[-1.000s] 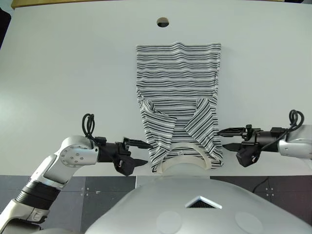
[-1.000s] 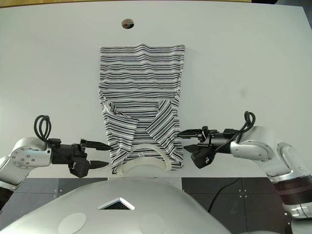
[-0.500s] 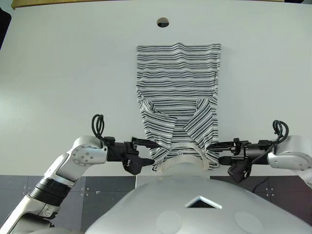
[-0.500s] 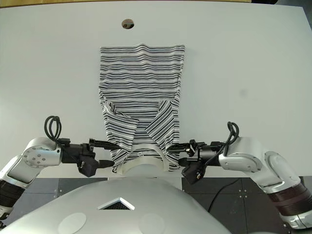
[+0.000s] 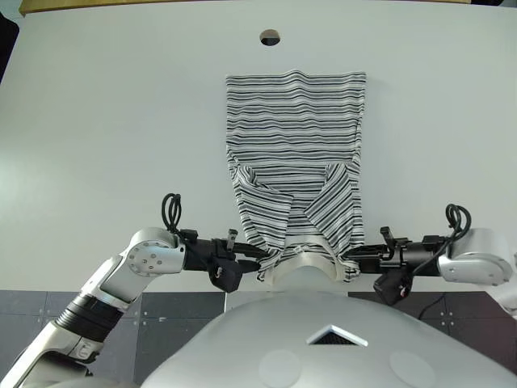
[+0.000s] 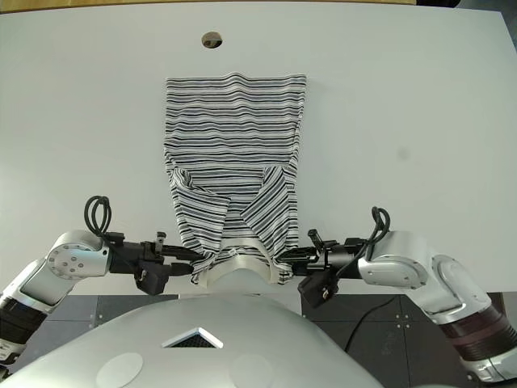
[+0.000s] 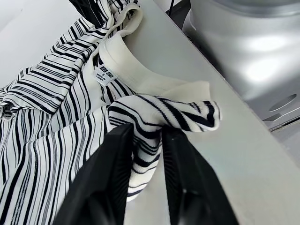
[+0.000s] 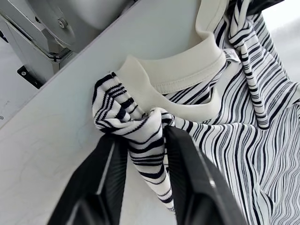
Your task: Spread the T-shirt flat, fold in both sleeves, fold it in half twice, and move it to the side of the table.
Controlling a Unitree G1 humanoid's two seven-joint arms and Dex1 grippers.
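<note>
A black-and-white striped T-shirt (image 5: 295, 145) lies lengthwise on the white table (image 5: 113, 137), both sleeves folded in over its middle, its cream collar (image 5: 305, 263) at the near edge. My left gripper (image 5: 257, 260) is shut on the shirt's near left shoulder corner (image 7: 154, 117). My right gripper (image 5: 349, 260) is shut on the near right shoulder corner (image 8: 136, 126). Bunched striped fabric sits pinched between each pair of black fingers (image 7: 112, 159) (image 8: 185, 159). The collar edge is slightly lifted and gathered between the two grippers.
A round hole (image 5: 270, 37) is in the table beyond the shirt's far hem. Bare table spreads wide on both sides of the shirt. The table's near edge runs just behind the grippers, with dark floor (image 5: 161, 323) below.
Both grippers moved inward along the near edge from beside the shirt to its shoulder corners and shut on the fabric. The collar end has bunched slightly.
</note>
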